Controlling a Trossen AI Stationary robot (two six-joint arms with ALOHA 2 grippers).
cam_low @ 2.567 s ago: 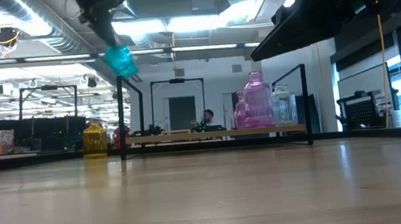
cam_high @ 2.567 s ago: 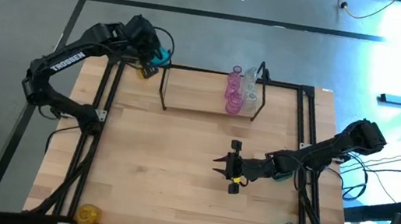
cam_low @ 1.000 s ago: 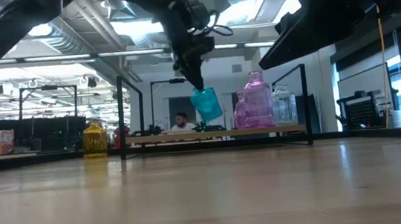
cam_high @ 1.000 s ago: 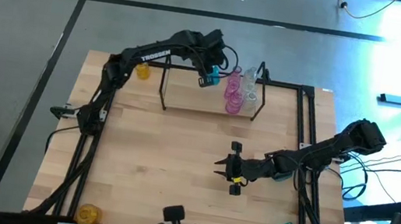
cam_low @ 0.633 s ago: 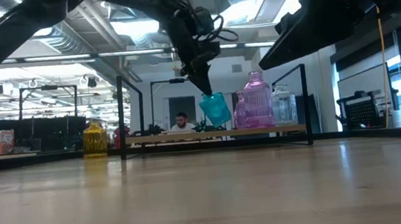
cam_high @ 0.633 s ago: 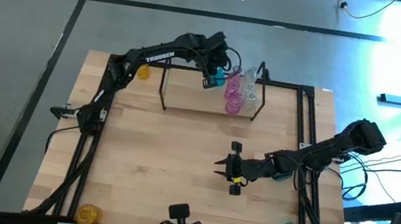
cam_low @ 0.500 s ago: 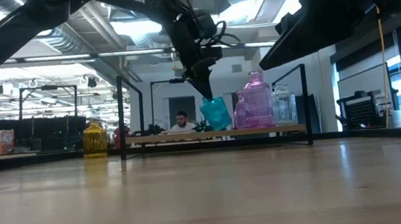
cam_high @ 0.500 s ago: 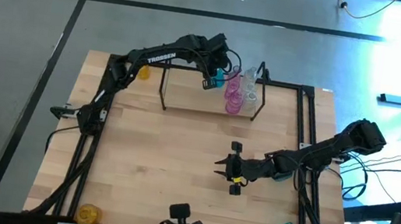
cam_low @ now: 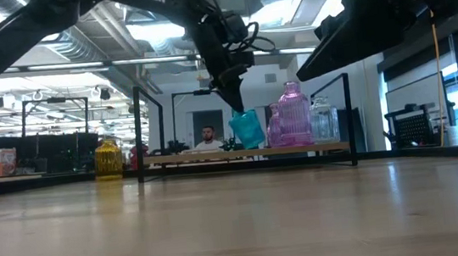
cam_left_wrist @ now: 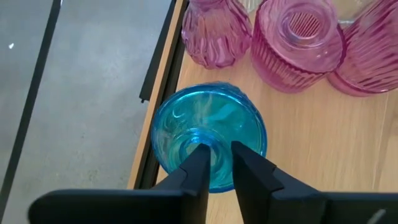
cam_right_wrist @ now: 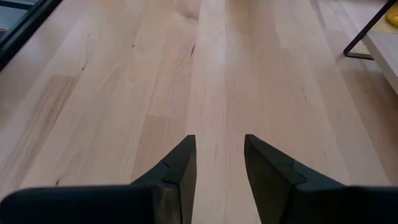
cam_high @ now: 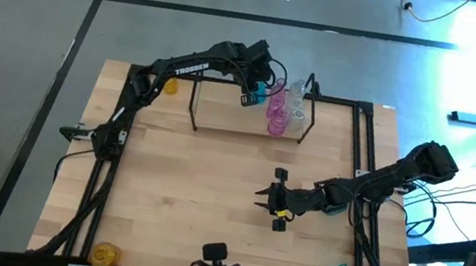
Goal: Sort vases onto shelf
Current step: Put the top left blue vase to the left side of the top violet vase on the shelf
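Lowered onto the shelf (cam_high: 240, 119), one teal vase (cam_left_wrist: 209, 143) sits clenched in left pincer (cam_left_wrist: 216, 155).

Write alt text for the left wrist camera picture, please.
Two dark fingers of the left gripper pinch the rim of a teal-blue vase on the light-wood shelf, beside three pink vases.

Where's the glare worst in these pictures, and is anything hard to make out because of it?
High view: bright glare washes out the floor at the top right. Low view: ceiling lights blaze behind the dark arms, leaving them as silhouettes, and the clear vase nearly vanishes beside the pink vase. Left wrist view: evenly lit, the blue vase sharp.
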